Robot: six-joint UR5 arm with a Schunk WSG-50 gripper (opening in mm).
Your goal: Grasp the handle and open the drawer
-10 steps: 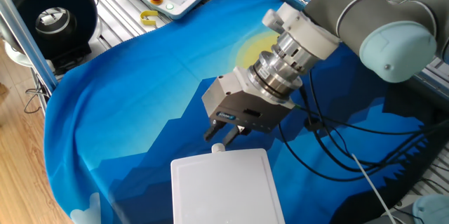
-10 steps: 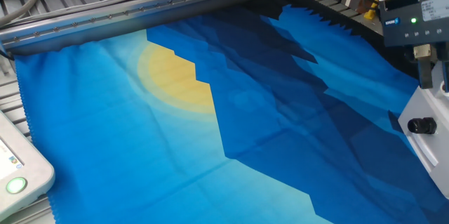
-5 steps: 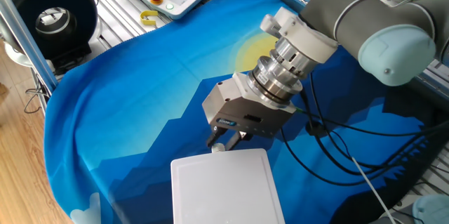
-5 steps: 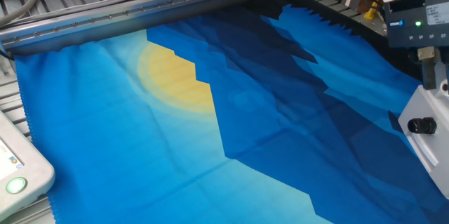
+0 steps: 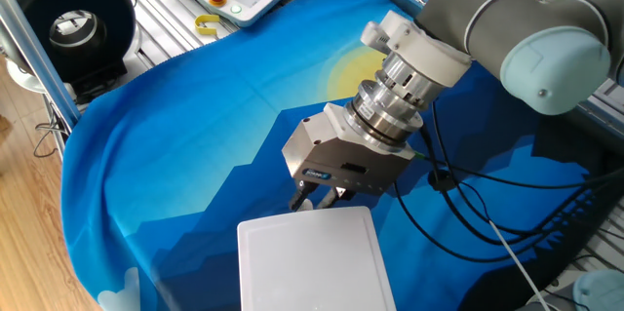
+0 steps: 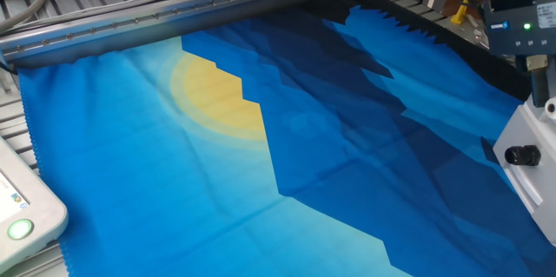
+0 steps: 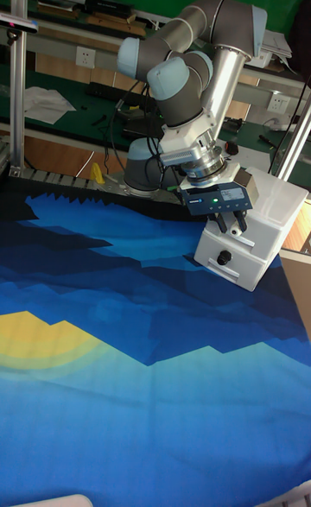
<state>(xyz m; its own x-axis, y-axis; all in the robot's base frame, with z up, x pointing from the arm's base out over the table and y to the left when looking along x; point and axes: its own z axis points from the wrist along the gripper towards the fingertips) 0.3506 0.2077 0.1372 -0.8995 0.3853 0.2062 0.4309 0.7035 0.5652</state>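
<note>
Pincer (image 5: 314, 197) parted, fingers straddling handle (image 7: 225, 257) on drawer (image 7: 231, 263) front, right of tall view. Still approach step, looks like. Next: drop lower, pinch knob, pull outward.

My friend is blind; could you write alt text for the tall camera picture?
A grey robot arm holds its claw just above a white box with a drawer, which stands on a blue and yellow cloth. A dark knob shows on the box's front.
</note>
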